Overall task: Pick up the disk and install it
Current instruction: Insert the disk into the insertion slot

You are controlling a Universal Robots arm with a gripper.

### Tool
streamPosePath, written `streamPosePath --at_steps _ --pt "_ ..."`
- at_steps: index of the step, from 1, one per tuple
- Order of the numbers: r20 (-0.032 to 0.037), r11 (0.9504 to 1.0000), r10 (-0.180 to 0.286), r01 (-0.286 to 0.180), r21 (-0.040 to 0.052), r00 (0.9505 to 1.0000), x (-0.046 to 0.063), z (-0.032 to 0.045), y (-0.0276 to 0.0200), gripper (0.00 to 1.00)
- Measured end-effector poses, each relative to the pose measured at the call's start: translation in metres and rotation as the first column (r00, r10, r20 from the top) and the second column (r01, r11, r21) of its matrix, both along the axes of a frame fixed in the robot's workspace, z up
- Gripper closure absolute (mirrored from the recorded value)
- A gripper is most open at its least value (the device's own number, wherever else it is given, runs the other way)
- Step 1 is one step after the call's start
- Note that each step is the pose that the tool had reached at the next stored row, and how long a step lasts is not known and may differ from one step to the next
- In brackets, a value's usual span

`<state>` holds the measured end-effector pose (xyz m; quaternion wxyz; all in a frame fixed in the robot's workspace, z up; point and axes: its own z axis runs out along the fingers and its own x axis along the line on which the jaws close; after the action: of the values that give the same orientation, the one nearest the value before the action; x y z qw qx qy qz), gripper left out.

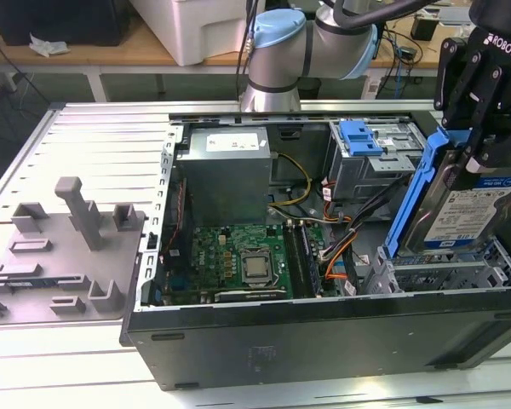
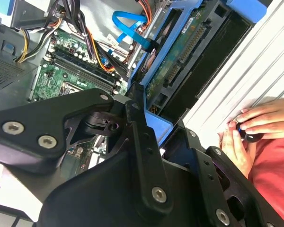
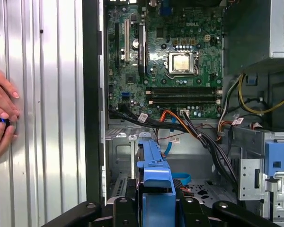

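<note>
The disk (image 1: pixel 481 213), a flat rectangular silver hard drive with a white-and-blue label, hangs on edge and tilted at the exterior view's right. It sits just above the grey metal drive bay (image 1: pixel 443 273) in the corner of the open black computer case (image 1: pixel 324 336). The black gripper (image 1: pixel 481 149) is clenched on the disk's upper end, its fingers pressing on the two sides.

The drive looks stiff and dense, probably fairly heavy for its size. Its smooth metal faces could slip under a light pinch. The blue plastic bracket (image 1: pixel 409 200) framing its edges appears thinner and likely flexes, so the firmer hold is across the metal body rather than on the rails alone. In the second wrist view a green circuit board (image 2: pixel 180 61) lies bare on the underside. A knock against the bay's sheet-metal edges could harm it.

The grey, blue-capped arm (image 1: pixel 307 38) rises behind the case and reaches over it, so the wrist points the gripper down. In the first wrist view the bracket's end (image 3: pixel 156 182) stands between the fingers, off to the side of the green motherboard (image 3: pixel 170 61). A person's hands (image 3: pixel 0 118) rest on the ribbed metal table (image 3: pixel 52 118) beside the case.
</note>
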<state>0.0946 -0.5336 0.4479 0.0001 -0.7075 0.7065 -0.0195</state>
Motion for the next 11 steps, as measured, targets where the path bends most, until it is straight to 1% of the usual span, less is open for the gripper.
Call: streamPosePath --at_steps 11 --pt "0.0 1.0 0.0 0.0 0.0 1.0 0.0 -0.0032 0.0 0.64"
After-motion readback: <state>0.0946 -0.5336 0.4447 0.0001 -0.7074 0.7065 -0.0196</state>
